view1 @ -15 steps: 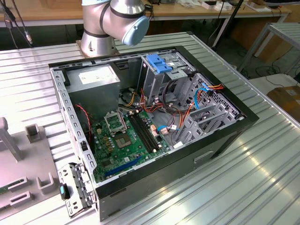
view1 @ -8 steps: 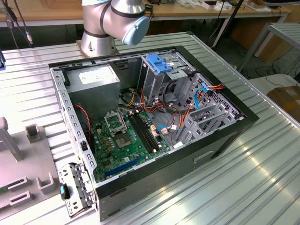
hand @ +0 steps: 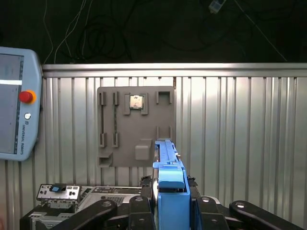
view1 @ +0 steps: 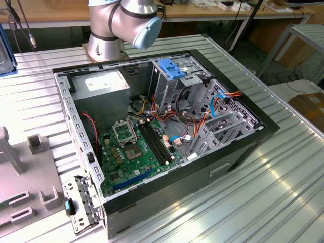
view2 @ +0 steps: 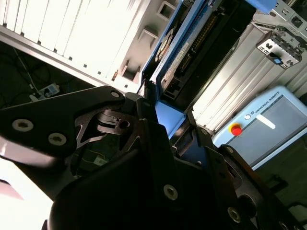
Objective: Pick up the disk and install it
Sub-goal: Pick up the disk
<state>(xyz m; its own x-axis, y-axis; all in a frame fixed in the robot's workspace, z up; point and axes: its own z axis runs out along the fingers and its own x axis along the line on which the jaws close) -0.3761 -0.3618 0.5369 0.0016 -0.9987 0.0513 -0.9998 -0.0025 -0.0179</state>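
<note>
the disk (hand: 167,160) is gripped on edge by its blue rail between the narrowed fingers of the gripper (hand: 171,213), its long axis pointing straight out ahead of the gripper over the bench (hand: 240,143), with the case (hand: 62,196) off to one side.

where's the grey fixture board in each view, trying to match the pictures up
Exterior view: the grey fixture board at the exterior view's left edge, beside the computer case.
First wrist view: it lies just beyond the disk.
Second wrist view: it is the pale slotted slab alongside the disk.
Shared landmark: the blue-latched metal bracket.
</note>
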